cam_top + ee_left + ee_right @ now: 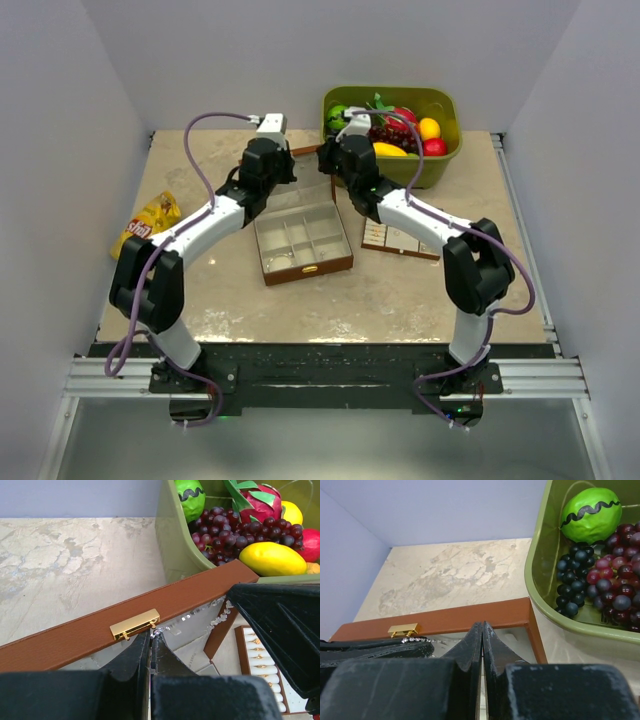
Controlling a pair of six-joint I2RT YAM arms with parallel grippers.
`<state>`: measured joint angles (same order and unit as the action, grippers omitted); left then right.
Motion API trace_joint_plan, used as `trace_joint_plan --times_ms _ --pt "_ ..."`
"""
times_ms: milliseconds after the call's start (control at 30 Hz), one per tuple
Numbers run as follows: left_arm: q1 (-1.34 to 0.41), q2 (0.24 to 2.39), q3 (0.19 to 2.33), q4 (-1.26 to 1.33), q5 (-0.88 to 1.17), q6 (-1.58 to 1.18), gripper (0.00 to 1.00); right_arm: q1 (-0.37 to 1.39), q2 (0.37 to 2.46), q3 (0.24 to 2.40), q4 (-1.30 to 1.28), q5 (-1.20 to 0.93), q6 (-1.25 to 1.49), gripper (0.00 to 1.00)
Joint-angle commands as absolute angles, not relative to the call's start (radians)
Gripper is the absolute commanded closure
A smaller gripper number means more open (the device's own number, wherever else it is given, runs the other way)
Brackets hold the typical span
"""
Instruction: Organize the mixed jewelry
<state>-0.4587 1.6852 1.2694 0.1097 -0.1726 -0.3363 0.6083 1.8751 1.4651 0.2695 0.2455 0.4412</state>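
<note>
Left wrist shows one crystal strand [200, 614] at closed left fingers [136, 659]; right fingers [470, 647] closed near one box [75, 637].

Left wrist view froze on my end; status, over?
Left gripper shut on sparkly chain at box lid edge. Right gripper shut, hold unclear. Fruit bin close behind.

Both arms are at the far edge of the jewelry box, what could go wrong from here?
1. The crystal chain runs from the shut left gripper toward the right gripper; pulling apart could snap it or let it slip.
2. It hangs right by the gold clasp and may snag there.
3. The green fruit bin sits close behind; a swing could bump it.
</note>
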Motion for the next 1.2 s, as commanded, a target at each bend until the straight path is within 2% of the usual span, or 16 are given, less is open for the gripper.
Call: trace_joint_plan --times_ms 0,467,567,633,700,833,967,1067,1167 --pt "-0.453 1.709 1.273 0.153 -0.202 -0.359 1.0 0.603 1.89 1.45 0.359 0.285 0.479 0.97" --pt "-0.453 1.747 1.233 0.147 -0.195 -0.385 1.0 0.603 1.928 1.404 0.377 0.268 0.499 0.97" --pt "-0.453 1.749 1.227 0.144 -0.175 -0.388 1.0 0.601 1.921 1.391 0.377 0.261 0.502 0.94" --pt "-0.453 1.75 1.22 0.141 -0.157 -0.396 0.99 0.601 1.905 1.358 0.391 0.255 0.512 0.87" --pt "-0.454 1.741 1.203 0.15 -0.126 -0.4 0.91 0.603 1.872 1.31 0.413 0.25 0.523 0.81" --pt "-0.465 1.712 1.171 0.16 -0.051 -0.397 0.77 0.603 1.819 1.238 0.407 0.23 0.534 0.77" --pt "-0.479 1.649 1.112 0.158 -0.017 -0.387 0.51 0.603 1.75 1.154 0.387 0.222 0.531 0.75" --pt "-0.48 1.586 1.059 0.163 -0.02 -0.394 0.38 0.601 1.726 1.125 0.353 0.21 0.528 0.72" --pt "-0.482 1.524 1.032 0.15 -0.028 -0.388 0.33 0.601 1.704 1.098 0.292 0.195 0.531 0.7"
